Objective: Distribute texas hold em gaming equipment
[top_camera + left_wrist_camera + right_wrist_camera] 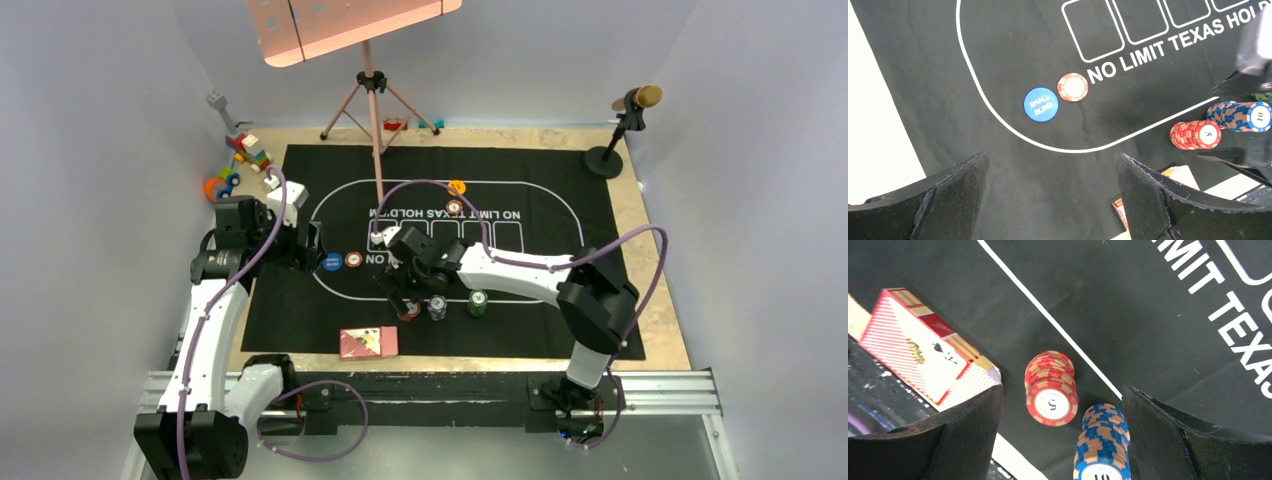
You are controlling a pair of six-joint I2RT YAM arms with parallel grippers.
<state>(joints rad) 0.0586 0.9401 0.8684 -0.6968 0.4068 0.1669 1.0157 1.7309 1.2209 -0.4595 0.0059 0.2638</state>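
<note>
**Red chips stand between the spread right claw's fingers**

Grey walls close in a tan wooden table covered mostly by a black felt mat printed with a white oval and "NO LIMIT TEXAS HOLD'EM".

The right claw is spread wide over the mat's near side. A round red-and-cream poker chip stack, marked 5, stands between its fingers with a gap on either side, just outside the white line. A blue-and-tan poker chip stack stands beside it, hard against one finger; whether they touch I cannot tell. A green chip stack comes next in the row. The pink-red patterned card box lies flat near the mat's near edge, beyond the other finger.

The left claw is also spread, holding nothing. Ahead of it, inside the oval, lie a flat blue "SMALL BLIND" disc and a single red chip, close but not touching.
</note>
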